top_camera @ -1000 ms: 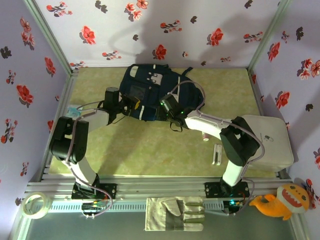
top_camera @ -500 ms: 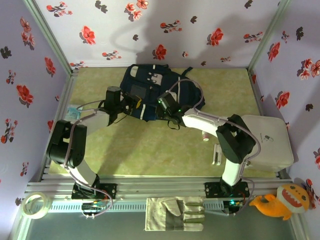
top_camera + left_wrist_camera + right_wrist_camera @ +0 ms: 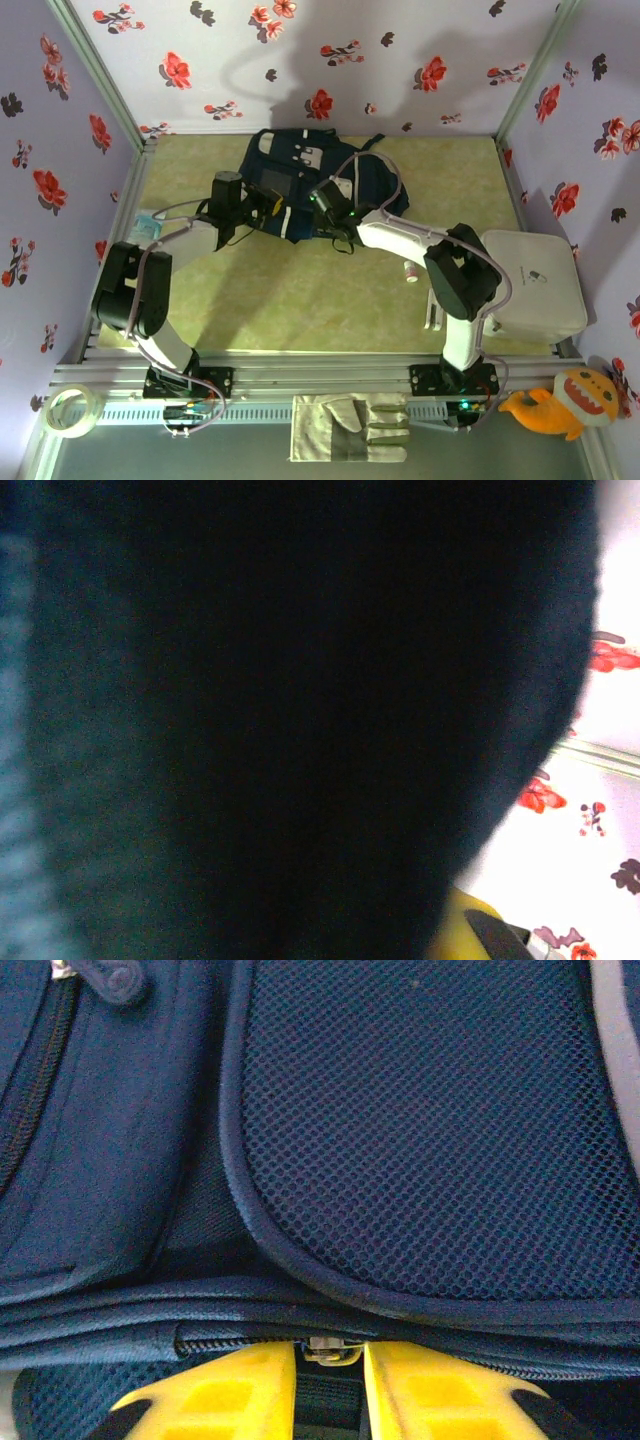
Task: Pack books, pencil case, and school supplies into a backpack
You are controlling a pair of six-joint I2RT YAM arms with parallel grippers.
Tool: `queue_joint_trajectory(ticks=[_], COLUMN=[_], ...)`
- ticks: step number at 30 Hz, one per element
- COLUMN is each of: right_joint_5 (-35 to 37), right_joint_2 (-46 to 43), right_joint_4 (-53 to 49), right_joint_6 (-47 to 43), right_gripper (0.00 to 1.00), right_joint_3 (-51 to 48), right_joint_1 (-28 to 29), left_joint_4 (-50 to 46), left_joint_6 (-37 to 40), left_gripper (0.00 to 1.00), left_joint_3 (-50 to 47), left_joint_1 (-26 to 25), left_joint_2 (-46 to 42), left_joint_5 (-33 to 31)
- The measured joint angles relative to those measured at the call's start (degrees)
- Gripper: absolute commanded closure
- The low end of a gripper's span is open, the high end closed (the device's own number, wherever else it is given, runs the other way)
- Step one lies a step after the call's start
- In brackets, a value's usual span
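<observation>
A: Where's the backpack [image 3: 300, 165]?
B: Upper centre of the tabletop [image 3: 300, 300]. My right end effector [image 3: 328, 1370] straddles its zipper pull [image 3: 325, 1350], nearly closed, to open it; whether it grips, I can't tell. My left end effector [image 3: 267, 205], shut, probably steadies the fabric.

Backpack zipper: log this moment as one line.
left gripper: shut, at backpack near edge | right gripper: straddling zipper pull

White arm links [image 3: 400, 235] with black joints [image 3: 455, 280], grey looped cables [image 3: 397, 180], yellow jaws, black bolted bases [image 3: 452, 380]
</observation>
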Motion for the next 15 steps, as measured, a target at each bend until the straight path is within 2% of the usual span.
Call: queue_joint_trajectory(ticks=[4,15], right_joint_5=[1.16,4.28], right_joint_2=[1.09,1.60], right_joint_4=[-1.64,-5.51], right_joint_6=[0.07,0.04], right_gripper=[0.85,0.86], right_joint_3=[1.86,3.13], right_joint_1=[0.00,0.09], left_joint_4=[-0.22,-0.28], left_joint_6=[0.17,0.48], left_gripper=[1.00,1.00], left_joint_3=[0.00,-0.02], left_joint_1=[-0.09,-0.20], left_joint_2=[-0.24,-0.42], left_joint_5=[-0.39,-0.59])
